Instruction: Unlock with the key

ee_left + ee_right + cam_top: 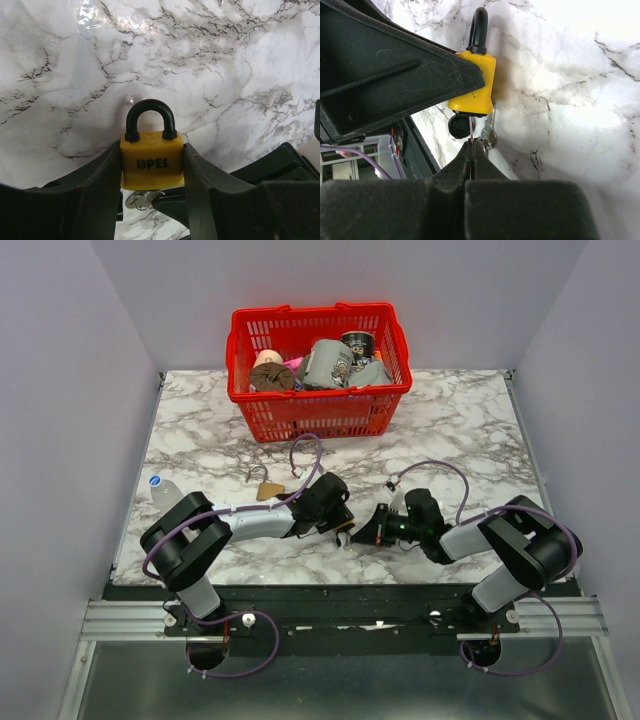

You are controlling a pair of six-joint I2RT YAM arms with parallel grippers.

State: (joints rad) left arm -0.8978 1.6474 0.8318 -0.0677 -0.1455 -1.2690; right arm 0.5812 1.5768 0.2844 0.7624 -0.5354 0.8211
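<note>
1. My left fingers [102,182] clamp the yellow padlock [151,160] by its two sides. Its black shackle points away from my wrist, and the marble counter [225,75] lies behind it.
2. The key [490,131], small and grey, hangs at the padlock's base, just beside its lower corner. Its long axis runs along the padlock's body, with the round head nearest my right fingers.
3. My right fingers [464,162] are pinched fully together just below the padlock's base, their tips touching a thin ring wire. I cannot tell whether they grip the key itself.
4. My right arm is the nearer one to the key. I judge the next move is to bring its blade round into the base.
</note>
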